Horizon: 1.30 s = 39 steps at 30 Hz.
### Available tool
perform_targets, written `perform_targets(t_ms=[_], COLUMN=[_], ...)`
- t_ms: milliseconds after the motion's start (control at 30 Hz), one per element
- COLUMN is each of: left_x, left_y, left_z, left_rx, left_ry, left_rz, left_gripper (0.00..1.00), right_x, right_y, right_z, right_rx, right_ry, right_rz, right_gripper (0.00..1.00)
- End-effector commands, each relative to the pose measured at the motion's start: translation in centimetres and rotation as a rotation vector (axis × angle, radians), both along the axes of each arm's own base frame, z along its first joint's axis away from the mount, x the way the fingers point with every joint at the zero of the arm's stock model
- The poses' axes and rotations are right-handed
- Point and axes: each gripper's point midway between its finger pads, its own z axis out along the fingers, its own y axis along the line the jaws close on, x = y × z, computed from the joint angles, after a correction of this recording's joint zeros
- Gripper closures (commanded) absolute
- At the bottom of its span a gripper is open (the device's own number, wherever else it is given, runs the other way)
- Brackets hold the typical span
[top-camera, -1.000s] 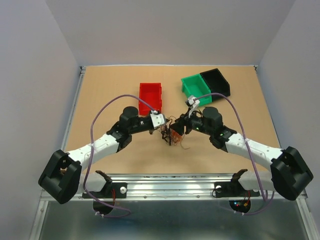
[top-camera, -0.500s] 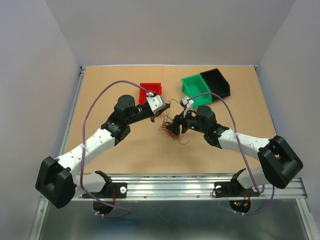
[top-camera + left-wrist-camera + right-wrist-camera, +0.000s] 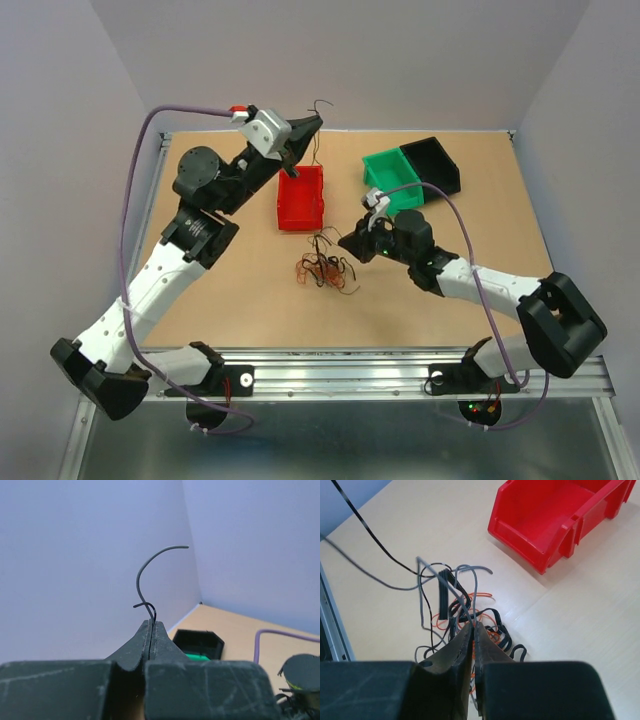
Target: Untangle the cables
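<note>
The left arm reaches up high above the red bin (image 3: 300,195). Its left gripper (image 3: 151,625) is pinched shut on one black wire (image 3: 140,575) that curls upward. The cables (image 3: 322,270) lie heaped on the counter (image 3: 250,300), far below. The right gripper (image 3: 472,627) sits low, just right of the heap and nearer. Its jaws are together and seem to nip a grey wire (image 3: 432,576).

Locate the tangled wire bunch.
Top view: the wire bunch lies on the table, near side of the red bin, just left of the right pincer.
</note>
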Motion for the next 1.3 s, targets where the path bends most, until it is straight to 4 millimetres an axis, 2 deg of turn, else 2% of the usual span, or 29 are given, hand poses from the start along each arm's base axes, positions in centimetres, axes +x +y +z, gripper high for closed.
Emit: perform_targets(t_ms=[0, 33, 67, 133, 167, 200, 233, 267, 300, 333, 400, 433, 500, 533, 633, 767, 833, 900, 1033, 1067, 1267], left_x=[-2.8, -3.4, -3.2, -3.4, -3.0, -2.9, -2.8, -2.4, -2.7, -2.6, -3.6, -4.0, -4.1, -4.1, -4.2, -4.3, -4.5, -4.4, -4.3, -4.3, -4.1], left_y=[3.3, 3.7, 3.5, 3.4, 3.1, 3.0, 3.0, 2.7, 2.8, 2.5, 1.6, 1.3, 0.5, 0.2, -0.4, -0.7, -0.9, -1.1, -1.2, -1.3, -1.3], left_z=[5.8, 6.0, 5.0, 4.3, 3.0, 2.3, 1.7, -0.3, -0.4, -1.4, -3.5, -4.1, -5.7, -6.4, -7.4, -7.8, -8.1, -8.5, -8.6, -8.7, -8.9], left_rx=[-0.136, -0.146, -0.145, -0.144, -0.125, -0.115, -0.107, -0.083, -0.093, -0.083, -0.060, -0.046, -0.025, -0.017, 0.001, 0.006, 0.012, 0.018, 0.020, 0.024, 0.028], left_ry=[-0.072, -0.079, -0.059, -0.058, -0.044, -0.039, -0.035, -0.011, -0.029, -0.021, -0.031, -0.032, -0.001, 0.017, 0.040, 0.059, 0.064, 0.074, 0.079, 0.080, 0.083], left_rz=[0.049, 0.043, 0.037, 0.031, 0.033, 0.032, 0.035, 0.037, 0.031, 0.019, -0.048, -0.073, -0.118, -0.129, -0.162, -0.183, -0.199, -0.203, -0.204, -0.209, -0.205], left_gripper=[1.00, 1.00, 1.00, 1.00, 1.00, 1.00, 1.00, 1.00, 1.00, 1.00, 1.00, 1.00, 1.00, 1.00, 1.00, 1.00, 1.00, 1.00, 1.00, 1.00, 1.00], right_x=[0.6, 0.7, 0.5, 0.5, 0.5, 0.3, 0.1, 0.1, -0.2, -0.4, -1.2, -1.5, -2.4, -2.8, -3.8, -3.7, -3.5, -3.7, -3.9, -3.7, -3.7], right_y=[0.0, -0.2, -0.4, -0.9, -1.1, -1.2, -1.4, -1.4, -1.6, -1.6, -1.7, -1.7, -1.5, -1.3, -0.6, -0.1, 0.3, 0.9, 1.8, 2.0, 3.2], right_z=[4.6, 4.8, 4.6, 5.2, 5.2, 5.6, 5.6, 6.0, 5.6, 5.8, 6.5, 7.4, 7.8, 8.6, 9.1, 9.9, 9.5, 9.2, 9.9, 9.4, 9.3], right_rx=[0.084, 0.087, 0.085, 0.096, 0.098, 0.104, 0.105, 0.115, 0.108, 0.114, 0.141, 0.168, 0.191, 0.216, 0.251, 0.287, 0.291, 0.295, 0.331, 0.324, 0.333], right_ry=[-0.113, -0.117, -0.112, -0.126, -0.127, -0.136, -0.138, -0.149, -0.155, -0.165, -0.206, -0.238, -0.254, -0.274, -0.277, -0.293, -0.288, -0.278, -0.279, -0.265, -0.269], right_rz=[-0.034, -0.045, -0.051, -0.073, -0.083, -0.084, -0.085, -0.084, -0.075, -0.068, -0.040, -0.030, 0.016, 0.035, 0.103, 0.118, 0.129, 0.167, 0.208, 0.210, 0.257], right_gripper=[0.93, 0.94, 0.94, 0.87, 0.83, 0.71, 0.63, 0.58, 0.51, 0.46, 0.40, 0.39, 0.38, 0.38, 0.37, 0.35, 0.32, 0.31, 0.31, 0.31, 0.31])
